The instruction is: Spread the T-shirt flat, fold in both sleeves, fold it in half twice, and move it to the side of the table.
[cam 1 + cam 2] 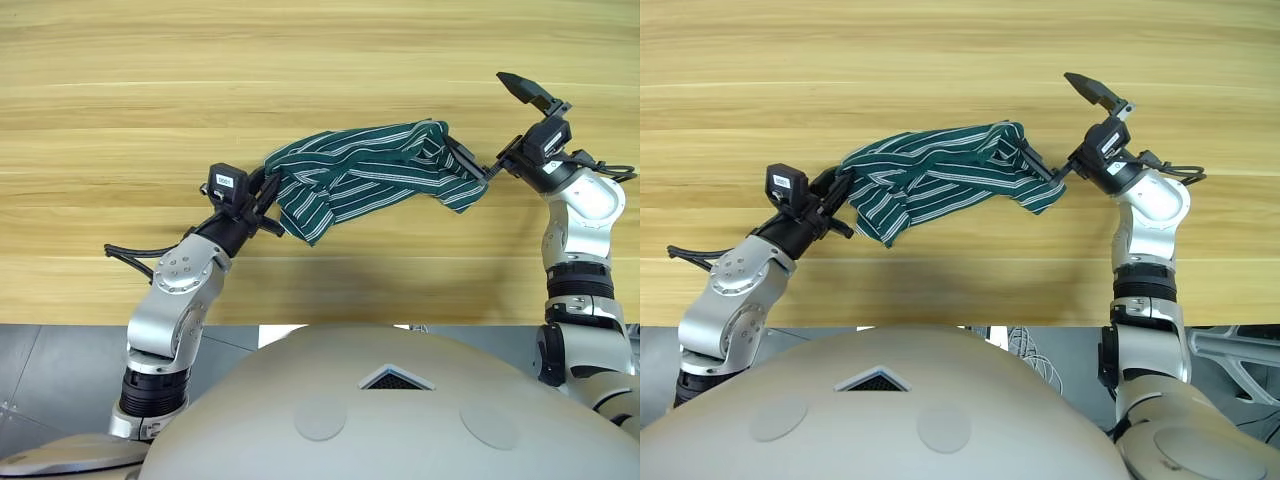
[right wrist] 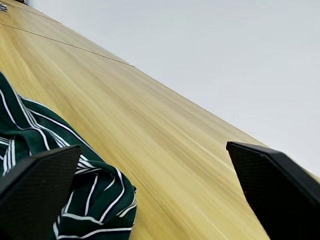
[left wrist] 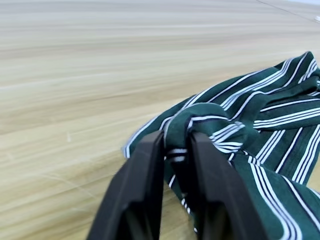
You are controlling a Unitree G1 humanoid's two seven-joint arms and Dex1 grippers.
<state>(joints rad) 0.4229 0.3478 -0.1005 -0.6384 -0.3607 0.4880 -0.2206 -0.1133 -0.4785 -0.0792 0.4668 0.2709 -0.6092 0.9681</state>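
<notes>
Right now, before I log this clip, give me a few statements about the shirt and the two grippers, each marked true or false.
1. The left gripper is clamped on a fold of the striped T-shirt. True.
2. The right gripper is shut on the T-shirt. False: its fingers stand wide open, one at the shirt's edge and the other raised clear of it.
3. The T-shirt lies spread flat on the wooden table. False: it is bunched up in a crumpled band between the two grippers.
4. The T-shirt is dark green with white stripes. True.
</notes>
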